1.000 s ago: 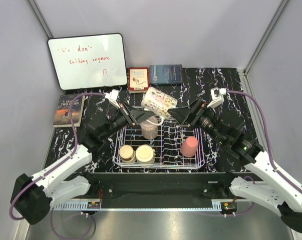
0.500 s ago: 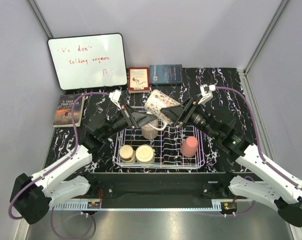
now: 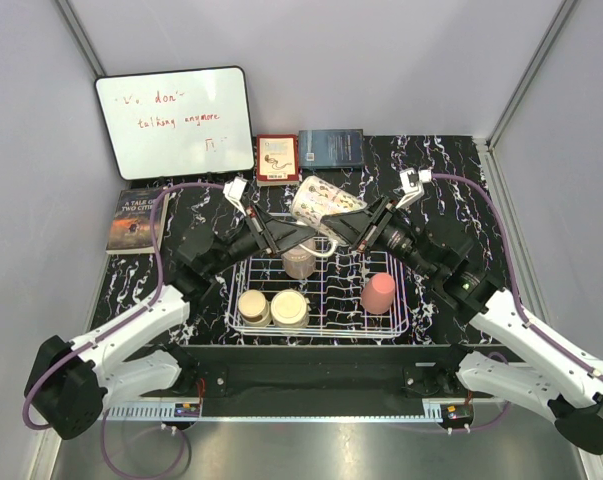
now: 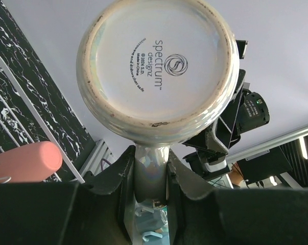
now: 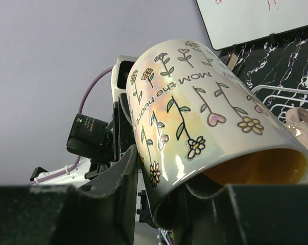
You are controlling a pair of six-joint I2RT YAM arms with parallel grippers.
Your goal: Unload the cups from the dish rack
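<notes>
- Gripping the floral mug [image 3: 320, 204] by its handle, the left gripper [image 4: 151, 176] is holding it tilted above the dish rack [image 3: 331, 292].
- The right gripper [image 5: 164, 176] is pinching the mug's rim, nearly closed.

Flowered yellow-inside mug [image 3: 321, 205] tilted above white wire rack [image 3: 326, 332] holding pink tumbler [image 3: 378, 292], two cream cups [image 3: 253, 305].
</notes>
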